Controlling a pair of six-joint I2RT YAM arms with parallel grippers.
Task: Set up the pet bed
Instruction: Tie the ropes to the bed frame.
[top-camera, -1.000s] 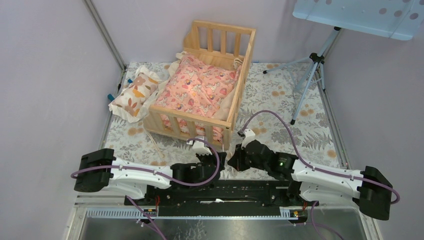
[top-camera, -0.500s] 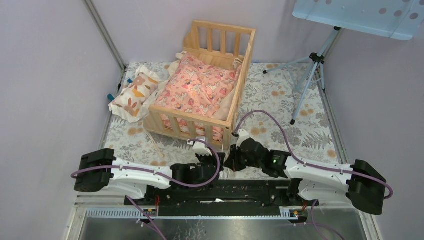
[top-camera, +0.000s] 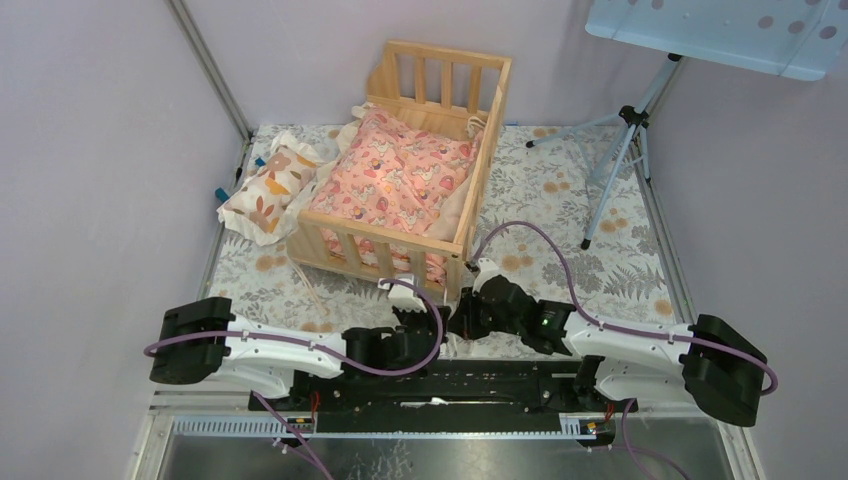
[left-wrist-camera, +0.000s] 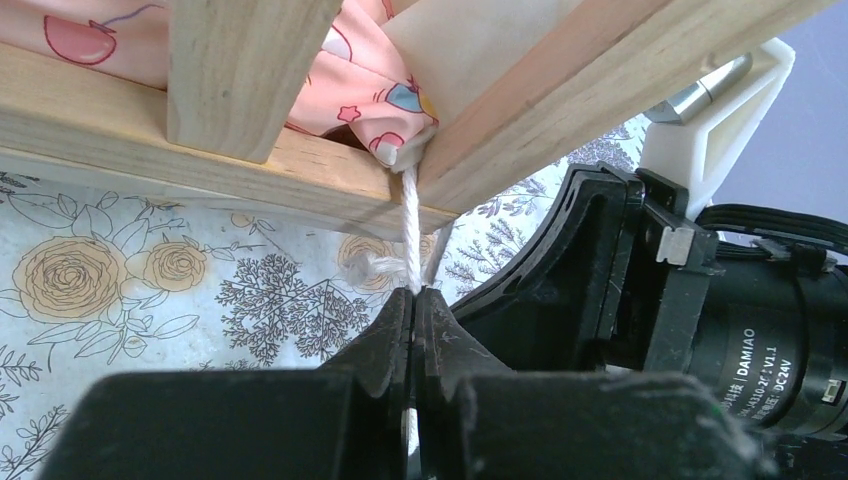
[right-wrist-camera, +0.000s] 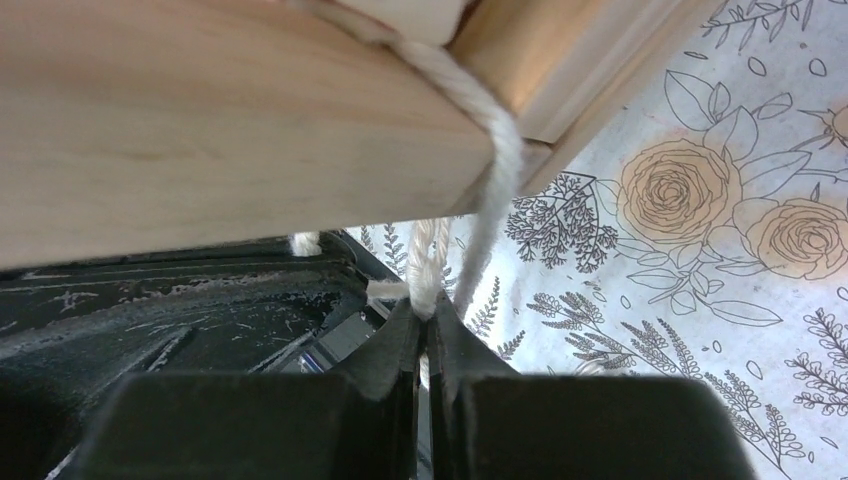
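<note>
The pet bed (top-camera: 385, 228), a light wooden crib-like frame, stands at the back middle of the table with a pink patterned cushion (top-camera: 400, 175) lying in it. Both grippers meet at its near right corner post. My left gripper (left-wrist-camera: 413, 295) is shut on a white cord (left-wrist-camera: 409, 225) that hangs from the cushion's corner under the rail (left-wrist-camera: 240, 70). My right gripper (right-wrist-camera: 428, 310) is shut on another white cord (right-wrist-camera: 430, 250); a strand (right-wrist-camera: 500, 170) wraps round the wooden post (right-wrist-camera: 200, 120). In the top view the left gripper (top-camera: 432, 312) and the right gripper (top-camera: 462, 318) nearly touch.
A small cream pillow (top-camera: 268, 185) with orange leaf prints lies left of the bed. A floral cloth (top-camera: 570, 200) covers the table. A tripod (top-camera: 620, 150) stands at the back right under a pale blue panel (top-camera: 720, 30). Purple walls close in both sides.
The right arm has swung left, bringing its gripper in closer to the bed's corner and the left gripper. The left arm has barely moved.
</note>
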